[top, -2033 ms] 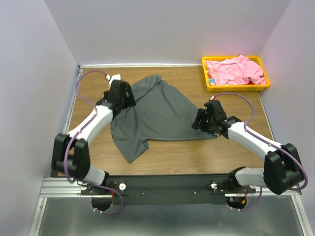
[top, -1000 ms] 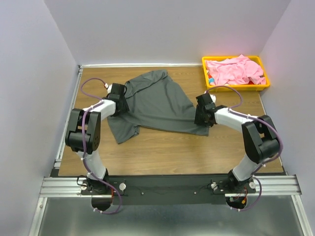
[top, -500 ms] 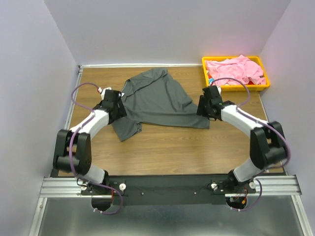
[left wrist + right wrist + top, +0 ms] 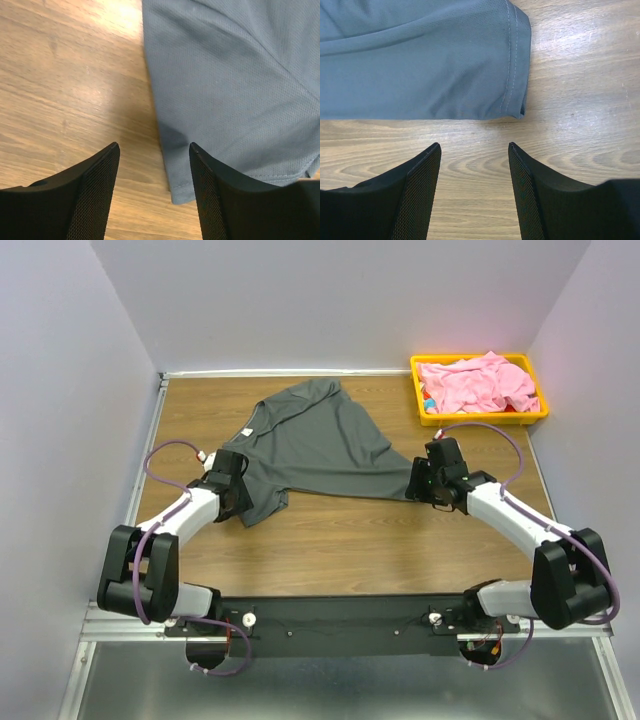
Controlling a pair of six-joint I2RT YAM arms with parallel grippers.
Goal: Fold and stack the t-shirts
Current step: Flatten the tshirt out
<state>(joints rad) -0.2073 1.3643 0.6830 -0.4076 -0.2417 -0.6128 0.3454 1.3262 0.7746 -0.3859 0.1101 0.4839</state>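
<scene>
Grey t-shirt (image 4: 420, 65) hem just beyond gaping right claw (image 4: 474, 150), seemingly free.

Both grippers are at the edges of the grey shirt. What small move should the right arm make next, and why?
Probably ease the right gripper forward and down to the hem corner of the grey t-shirt, then close. Its jaws stand open over bare table, and the corner lies flat just ahead of them, not yet gripped.

Grey t-shirt (image 4: 320, 445) lies spread; pink t-shirt (image 4: 475, 382) crumpled in tray (image 4: 480, 419).
</scene>
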